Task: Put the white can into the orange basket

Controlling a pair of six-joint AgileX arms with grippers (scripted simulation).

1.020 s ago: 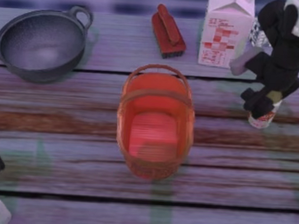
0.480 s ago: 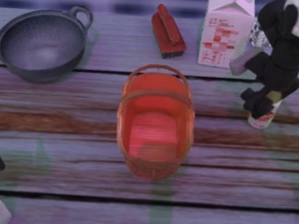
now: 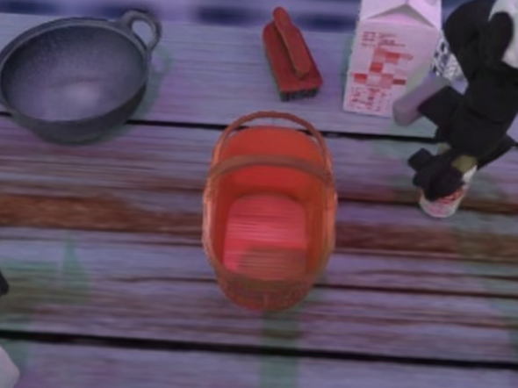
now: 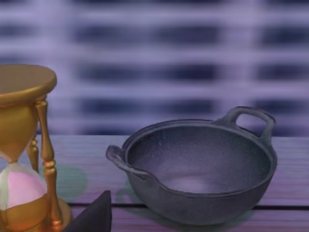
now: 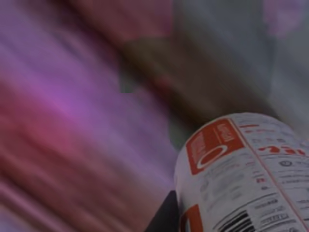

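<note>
From above, my right gripper [image 3: 442, 174] sits on top of the white can [image 3: 441, 198] at the desk's right side, and both have shifted a little up and to the left compared with a moment ago. Since can and gripper moved as one, I judge the fingers are clamped on the can and the lift has begun; the carry to the orange basket [image 3: 269, 214] is what remains. The basket stands at the middle of the desk, well apart from the can, its hoop handle arching across the opening, so I'd bring the can in clear of that hoop. My left arm is parked at the desk's left edge, and I cannot tell how its fingers stand.

The left wrist camera shows only a dark grey pot [image 4: 198, 166] and a brass hourglass [image 4: 26, 150], nothing of the task.

The right wrist camera has the can [image 5: 244, 176] close up: a white cylinder with a red label block, fine print and a barcode. It looks tilted against the streaked desk behind it. A dark sliver of a finger shows beside its wall.
</note>
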